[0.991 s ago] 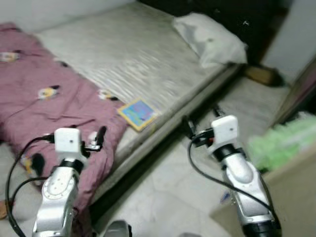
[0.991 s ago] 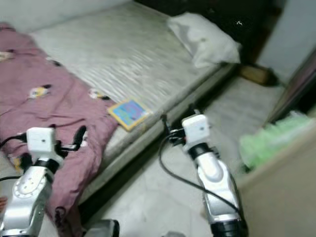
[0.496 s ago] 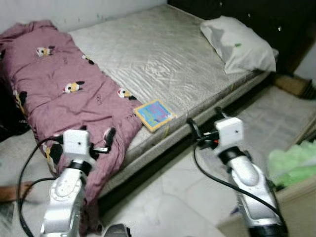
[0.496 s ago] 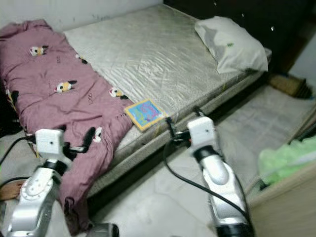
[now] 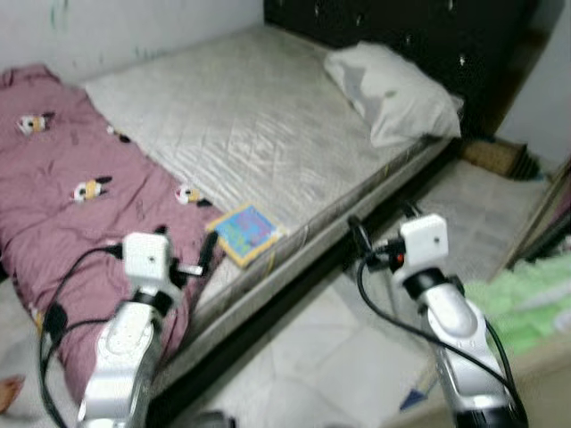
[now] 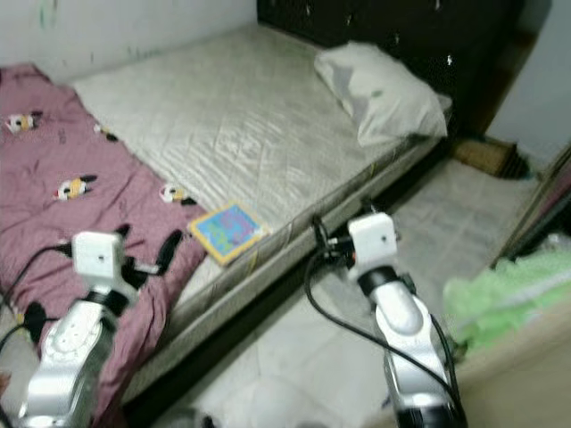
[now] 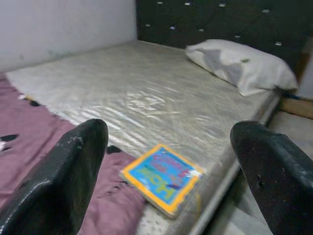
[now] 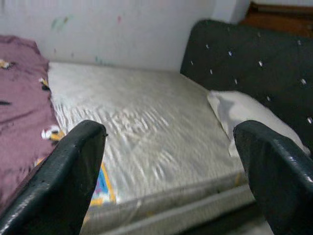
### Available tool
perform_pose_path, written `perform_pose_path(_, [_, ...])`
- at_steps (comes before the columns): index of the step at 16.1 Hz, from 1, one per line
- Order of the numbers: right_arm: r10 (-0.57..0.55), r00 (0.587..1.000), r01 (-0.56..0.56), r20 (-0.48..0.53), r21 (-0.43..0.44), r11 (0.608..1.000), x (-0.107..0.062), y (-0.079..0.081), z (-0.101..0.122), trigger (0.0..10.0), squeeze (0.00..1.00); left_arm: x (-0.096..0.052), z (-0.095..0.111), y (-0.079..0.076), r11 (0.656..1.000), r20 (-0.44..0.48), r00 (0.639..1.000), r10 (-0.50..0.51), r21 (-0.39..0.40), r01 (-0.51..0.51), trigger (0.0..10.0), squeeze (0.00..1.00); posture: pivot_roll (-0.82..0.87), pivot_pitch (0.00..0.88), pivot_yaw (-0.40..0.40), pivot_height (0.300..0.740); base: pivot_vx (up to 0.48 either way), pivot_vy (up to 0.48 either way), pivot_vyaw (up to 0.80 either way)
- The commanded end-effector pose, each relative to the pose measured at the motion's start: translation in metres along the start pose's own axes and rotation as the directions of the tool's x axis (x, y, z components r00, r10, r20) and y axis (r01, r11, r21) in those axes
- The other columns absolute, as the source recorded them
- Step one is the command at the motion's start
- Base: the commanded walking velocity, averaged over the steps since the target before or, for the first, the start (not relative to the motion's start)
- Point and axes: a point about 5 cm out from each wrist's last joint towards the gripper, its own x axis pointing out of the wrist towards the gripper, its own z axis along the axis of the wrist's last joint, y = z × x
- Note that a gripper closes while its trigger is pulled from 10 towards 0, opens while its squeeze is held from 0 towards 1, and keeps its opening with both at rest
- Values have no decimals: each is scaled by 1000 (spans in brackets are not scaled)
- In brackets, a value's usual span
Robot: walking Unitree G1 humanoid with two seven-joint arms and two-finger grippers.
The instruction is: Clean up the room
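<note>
One bed [image 5: 268,143], bare grey mattress, dark tufted headboard [image 7: 220,19] at its head end. On it I count one white pillow [image 5: 393,89], one maroon blanket [image 5: 80,223] with small cartoon prints, and one picture book [image 5: 245,234] with a yellow border and blue cover.

The pillow lies at the head end of the bed, against the headboard. The blanket covers the foot end and spills over the near edge toward the floor [image 5: 330,357]. The book lies flat at the near edge of the mattress, roughly midway along it, one corner touching the blanket's border.

My two grippers are both raised in front of me. My left gripper [image 7: 171,161] hangs over the blanket near the bed's near edge; its two black fingers [image 7: 68,166] are spread wide and grasp nothing. In the left wrist view the book sits between the fingers, ahead of them and apart from both. My right gripper [image 8: 171,171] is over the floor just beside the bed's near edge, on the pillow side of the book; its fingers [image 8: 63,171] are likewise released and empty, pointing across the mattress.

One heap of pale green material [image 5: 526,299] lies at my right, well apart from the bed.
</note>
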Motion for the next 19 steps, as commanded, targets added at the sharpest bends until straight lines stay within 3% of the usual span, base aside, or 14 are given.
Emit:
perform_pose_path(1, [27, 1000, -27, 11, 7, 1000, 2, 7, 2, 10000, 0, -2, -2, 6, 1000, -16, 1000, 25, 0, -25, 10000, 0, -40, 82, -45, 740, 0, 0, 519])
perform_pose_path(19, [42, 999, -43, 12, 18, 999, 3, 11, 2, 10000, 0, 1, -1, 4, 1000, -19, 1000, 14, 6, -14, 10000, 0, -35, 83, -46, 740, 0, 0, 791])
